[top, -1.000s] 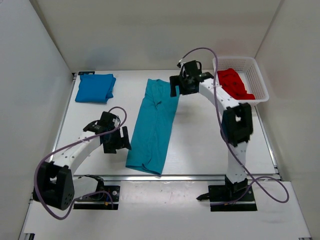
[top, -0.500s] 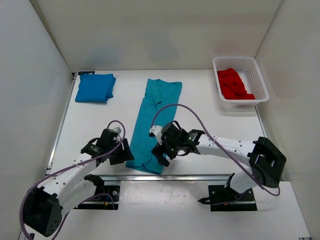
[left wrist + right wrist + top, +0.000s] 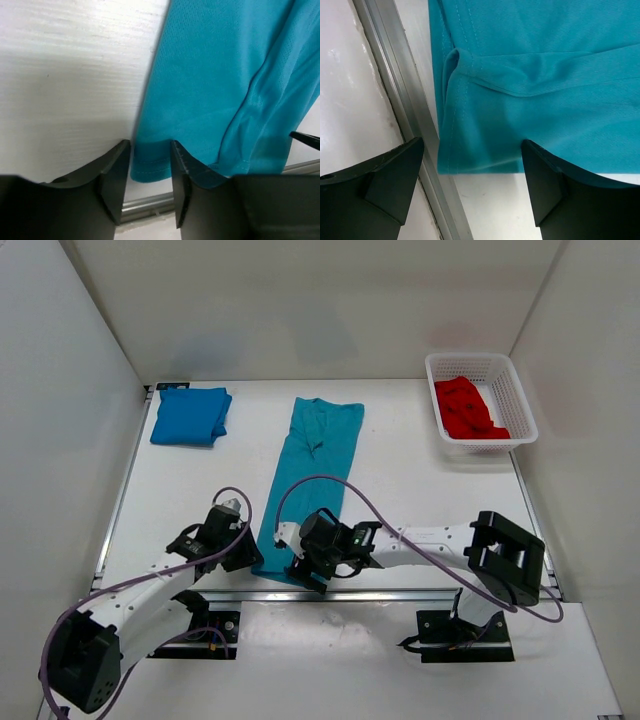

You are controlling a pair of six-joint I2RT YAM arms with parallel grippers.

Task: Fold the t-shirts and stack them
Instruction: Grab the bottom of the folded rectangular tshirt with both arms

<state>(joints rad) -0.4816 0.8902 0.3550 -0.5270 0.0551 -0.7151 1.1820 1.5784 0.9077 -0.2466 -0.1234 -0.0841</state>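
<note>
The teal t-shirt (image 3: 315,470) lies as a long narrow strip down the middle of the table, collar at the far end. My left gripper (image 3: 248,552) is at its near left hem corner; in the left wrist view (image 3: 148,150) the jaws stand narrowly apart with that corner (image 3: 150,167) between them. My right gripper (image 3: 300,562) is at the near right corner; in the right wrist view (image 3: 472,150) its jaws stand wide on either side of the hem (image 3: 480,160). A folded royal blue t-shirt (image 3: 190,415) rests at the far left. The red t-shirt (image 3: 468,408) is bunched in the basket.
A white mesh basket (image 3: 478,366) stands at the far right corner. A metal rail (image 3: 400,592) runs along the table's near edge, just below the teal hem and both grippers. White walls enclose the table on three sides.
The right arm swung from the shirt's far end down to the near right hem corner. The left gripper slid back to the near left corner and its jaws narrowed around the hem.
</note>
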